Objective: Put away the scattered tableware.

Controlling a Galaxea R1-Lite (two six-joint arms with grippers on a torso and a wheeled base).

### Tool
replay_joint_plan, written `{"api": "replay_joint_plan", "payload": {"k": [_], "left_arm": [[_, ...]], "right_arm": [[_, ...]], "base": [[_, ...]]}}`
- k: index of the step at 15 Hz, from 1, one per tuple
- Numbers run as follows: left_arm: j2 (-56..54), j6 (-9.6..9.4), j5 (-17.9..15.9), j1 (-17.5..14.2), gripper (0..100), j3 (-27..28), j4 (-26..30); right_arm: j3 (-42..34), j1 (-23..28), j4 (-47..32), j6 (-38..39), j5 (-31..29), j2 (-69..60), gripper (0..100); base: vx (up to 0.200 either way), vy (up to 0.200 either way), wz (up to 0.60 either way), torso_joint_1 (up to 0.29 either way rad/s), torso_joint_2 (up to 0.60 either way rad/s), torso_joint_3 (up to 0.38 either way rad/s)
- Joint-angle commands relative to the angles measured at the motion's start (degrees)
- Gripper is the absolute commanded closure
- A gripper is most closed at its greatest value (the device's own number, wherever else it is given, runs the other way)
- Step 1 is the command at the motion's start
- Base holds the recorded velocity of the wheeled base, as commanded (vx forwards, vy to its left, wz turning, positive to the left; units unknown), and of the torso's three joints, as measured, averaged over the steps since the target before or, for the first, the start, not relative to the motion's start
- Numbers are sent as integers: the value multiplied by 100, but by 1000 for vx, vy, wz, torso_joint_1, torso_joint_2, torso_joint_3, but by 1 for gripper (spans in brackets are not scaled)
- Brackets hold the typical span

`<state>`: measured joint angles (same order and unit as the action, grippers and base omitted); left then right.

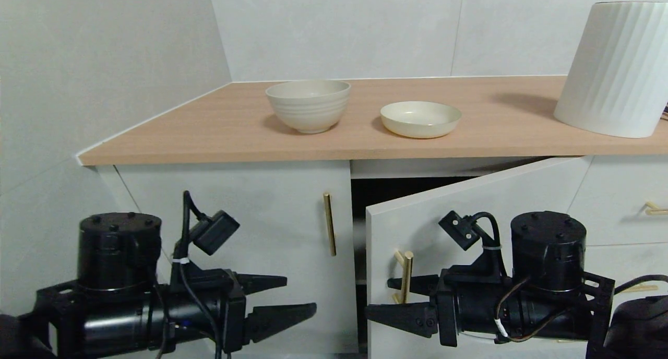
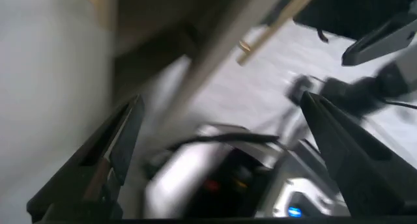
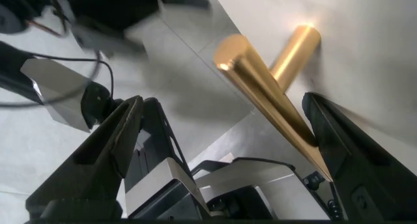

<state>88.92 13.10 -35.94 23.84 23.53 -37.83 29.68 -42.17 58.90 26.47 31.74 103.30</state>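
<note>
A deep cream bowl point(image 1: 308, 104) and a shallow cream dish point(image 1: 420, 118) stand side by side on the wooden countertop point(image 1: 209, 134). Below it, the right cabinet door point(image 1: 469, 213) hangs ajar, showing a dark gap. My right gripper point(image 1: 377, 297) point(image 3: 223, 101) is open at that door's gold handle point(image 1: 405, 273) point(image 3: 260, 94), which lies between its fingers without being clamped. My left gripper point(image 1: 300, 295) point(image 2: 221, 99) is open and holds nothing, low in front of the closed left door point(image 1: 235, 228).
A tall white ribbed shade point(image 1: 616, 67) stands at the right end of the countertop. The left door has a vertical gold handle point(image 1: 329, 224). Drawers with gold pulls point(image 1: 655, 208) lie further right. Walls close in the counter's left and back.
</note>
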Motion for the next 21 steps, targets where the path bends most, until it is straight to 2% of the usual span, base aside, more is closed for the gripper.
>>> {"api": "replay_joint_plan", "payload": {"k": [1, 2, 5, 6, 8, 10, 12, 14, 18, 21], "left_arm": [[679, 254, 17, 279, 0, -50, -331], [794, 359, 25, 296, 100, -32, -524], [943, 676, 34, 296, 100, 20, -1192], [1110, 711, 280, 270, 100, 249, -1605], [1260, 711, 790, 279, 100, 662, -1754], [1567, 720, 869, 252, 100, 987, -1772], [1778, 693, 843, 243, 100, 1013, -1833], [2226, 614, 860, 402, 100, 1119, -2036], [2956, 641, 1528, 700, 100, 1453, -2827], [3123, 649, 1581, 920, 100, 1514, -3169]], "right_arm": [[2, -2, 7, -1, -2, 67, 0], [2, -2, 7, -1, -2, 67, 0], [2, -2, 7, -1, -2, 67, 0], [20, -2, 16, -1, -2, 58, 0], [11, -2, 60, -1, -2, 76, 0], [2, -2, 68, -1, -2, 85, 0], [-6, -2, 68, -1, -2, 111, 0], [2, -2, 68, -1, -2, 129, 0], [-6, -2, 86, -1, -2, 181, 0], [-6, -2, 86, -1, -2, 164, 0]], "base": [[0, 0, 0, 0, 0, 0], [0, 0, 0, 0, 0, 0], [0, 0, 0, 0, 0, 0], [0, 0, 0, 0, 0, 0], [0, 0, 0, 0, 0, 0], [0, 0, 0, 0, 0, 0], [0, 0, 0, 0, 0, 0], [0, 0, 0, 0, 0, 0], [0, 0, 0, 0, 0, 0], [0, 0, 0, 0, 0, 0]]}}
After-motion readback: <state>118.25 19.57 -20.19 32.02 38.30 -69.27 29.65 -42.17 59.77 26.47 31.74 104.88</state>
